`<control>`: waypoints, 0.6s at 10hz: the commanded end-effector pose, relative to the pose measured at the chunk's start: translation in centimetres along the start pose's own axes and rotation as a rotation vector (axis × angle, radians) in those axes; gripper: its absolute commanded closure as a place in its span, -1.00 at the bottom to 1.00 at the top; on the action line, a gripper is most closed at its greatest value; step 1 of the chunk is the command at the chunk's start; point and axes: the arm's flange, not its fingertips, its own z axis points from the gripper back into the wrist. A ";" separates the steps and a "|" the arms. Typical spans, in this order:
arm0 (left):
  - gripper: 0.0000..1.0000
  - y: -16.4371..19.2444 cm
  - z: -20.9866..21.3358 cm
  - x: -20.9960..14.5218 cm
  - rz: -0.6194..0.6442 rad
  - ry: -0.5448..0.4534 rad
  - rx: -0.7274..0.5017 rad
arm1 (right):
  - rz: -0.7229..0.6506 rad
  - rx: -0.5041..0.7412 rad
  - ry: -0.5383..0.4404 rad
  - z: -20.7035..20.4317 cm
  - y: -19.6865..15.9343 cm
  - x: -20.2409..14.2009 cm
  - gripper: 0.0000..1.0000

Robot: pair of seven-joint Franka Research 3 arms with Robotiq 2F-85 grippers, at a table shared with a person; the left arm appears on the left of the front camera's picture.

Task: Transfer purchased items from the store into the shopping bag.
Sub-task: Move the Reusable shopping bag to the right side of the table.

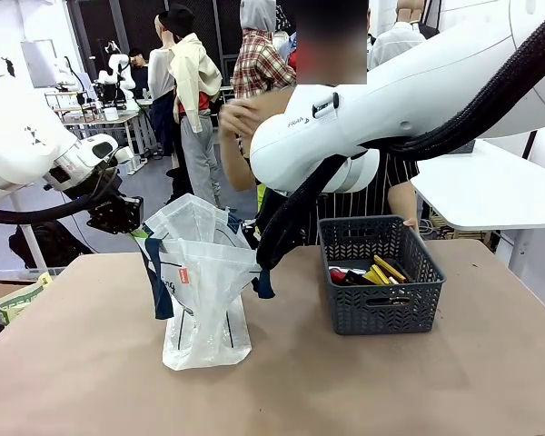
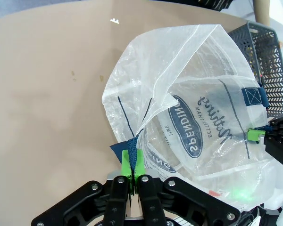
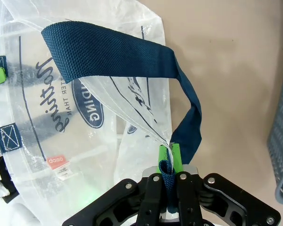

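Left gripper (image 2: 133,160) clenched: green pads pinch the translucent rim of the shopping bag (image 2: 203,117) together with a dark navy patch at that edge. Right gripper (image 3: 170,157) likewise clamped, its pads closed on the bag film and on the base of a navy strap handle (image 3: 108,52), which loops up and over the bag mouth. Table (image 1: 91,363): brown top, carries everything. Shopping bag (image 1: 204,300) stands upright left of centre, its base on the table, its mouth held apart between the two grippers, one at each side of the rim; dark print reads through the film in both wrist views. In the left wrist view no goods are visible inside the bag, though the film blurs the bottom. Basket (image 1: 381,309): dark grey-blue, lattice walls, on the table to the right of the bag, near but not touching it. Person stands at the far side of the table, one hand (image 1: 241,113) raised at chest height. Purchased items (image 1: 372,272) lie in the basket: several yellow sticks, a red piece at the left; exact count cannot be told. Red label (image 1: 183,275) sits on the bag's front panel.
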 end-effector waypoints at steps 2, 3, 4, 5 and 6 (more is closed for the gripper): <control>1.00 0.0 0.3 -0.1 0.000 -0.007 0.004 | 0.012 0.024 0.010 0.1 -0.4 -0.1 1.00; 1.00 0.0 0.3 -0.1 0.000 -0.007 0.004 | 0.012 0.024 0.010 0.1 -0.4 -0.1 1.00; 1.00 0.0 0.3 -0.1 0.000 -0.007 0.004 | 0.012 0.024 0.010 0.1 -0.4 -0.1 1.00; 1.00 0.0 0.3 -0.1 0.000 -0.007 0.004 | 0.012 0.024 0.010 0.1 -0.4 -0.1 1.00; 1.00 0.0 0.3 -0.1 0.000 -0.007 0.004 | 0.012 0.024 0.010 0.1 -0.4 -0.1 1.00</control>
